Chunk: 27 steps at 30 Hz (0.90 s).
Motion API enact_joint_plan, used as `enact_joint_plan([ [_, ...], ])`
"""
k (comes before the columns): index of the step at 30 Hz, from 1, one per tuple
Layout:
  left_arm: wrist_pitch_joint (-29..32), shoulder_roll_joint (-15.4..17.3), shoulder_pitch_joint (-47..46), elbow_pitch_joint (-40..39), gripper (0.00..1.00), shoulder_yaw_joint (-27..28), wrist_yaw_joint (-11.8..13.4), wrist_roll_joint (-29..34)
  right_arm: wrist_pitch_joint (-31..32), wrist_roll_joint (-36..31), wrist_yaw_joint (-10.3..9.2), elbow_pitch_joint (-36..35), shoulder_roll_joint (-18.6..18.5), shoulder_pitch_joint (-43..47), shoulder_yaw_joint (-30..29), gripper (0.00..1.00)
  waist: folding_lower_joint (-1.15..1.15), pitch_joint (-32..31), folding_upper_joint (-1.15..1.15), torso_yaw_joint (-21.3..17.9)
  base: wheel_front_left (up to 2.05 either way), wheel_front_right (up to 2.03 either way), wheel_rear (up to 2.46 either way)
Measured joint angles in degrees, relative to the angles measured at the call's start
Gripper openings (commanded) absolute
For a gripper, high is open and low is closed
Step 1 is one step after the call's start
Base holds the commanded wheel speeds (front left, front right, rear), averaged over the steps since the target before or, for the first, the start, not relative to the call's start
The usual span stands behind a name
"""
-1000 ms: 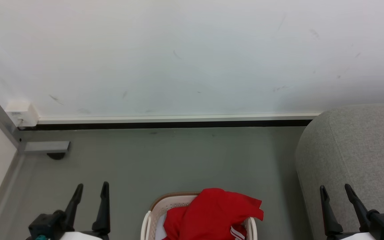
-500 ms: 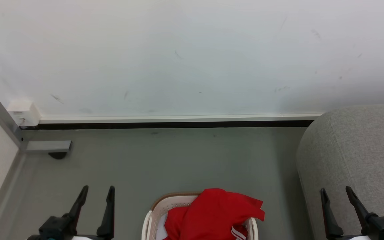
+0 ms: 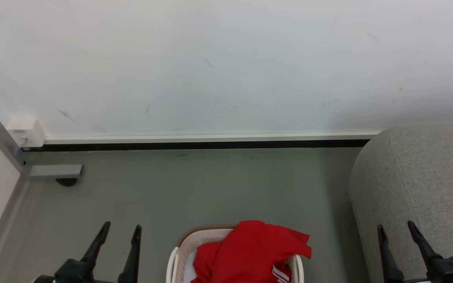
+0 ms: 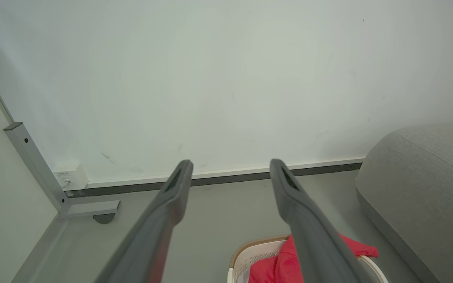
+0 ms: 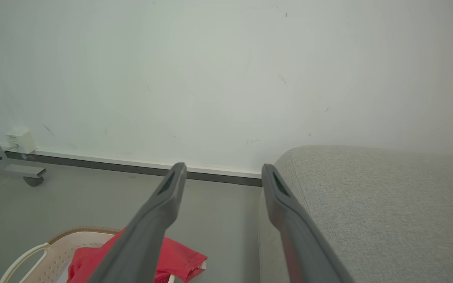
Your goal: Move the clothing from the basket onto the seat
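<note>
Your left tool (image 3: pixel 122 226), its two dark fingers spread wide and empty, edges inward over the past second across the grey floor (image 3: pixel 210 188) toward the small cream-white perforated plastic basket (image 3: pixel 195 236) with its brown rim. Your right tool (image 3: pixel 395 225), likewise spread and empty, barely shifts, low against the big light grey fabric-upholstered seat (image 3: pixel 419 177). The soft bright red, white-striped clothing (image 3: pixel 250 251) lies heaped in the basket, one fold draped over the rim on the seat's side. Nothing is lifted; the reach looks barely begun.
</note>
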Motion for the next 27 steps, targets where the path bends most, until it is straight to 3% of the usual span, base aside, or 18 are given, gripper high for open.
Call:
enact_joint_plan([
  [15,-0.4,-0.6,-2.2,0.4,1.0,0.3,-0.9,1.2,-0.3,0.2,0.0,-2.0,0.4,-2.0,0.4,1.0,0.0,3.3,0.0,-4.3,0.0,0.0,0.0],
  [20,-0.4,-0.8,-8.1,2.3,1.0,-3.3,-1.1,2.7,-0.3,0.5,0.0,-4.2,0.5,-4.8,0.3,1.0,0.0,8.0,0.0,-6.3,0.0,0.0,0.0],
  [27,-0.4,0.3,-19.9,13.2,1.0,-10.0,-1.3,5.4,-0.5,0.8,0.0,-9.0,0.8,-10.3,0.7,1.0,0.01,17.3,0.0,-9.4,0.0,0.0,0.0],
])
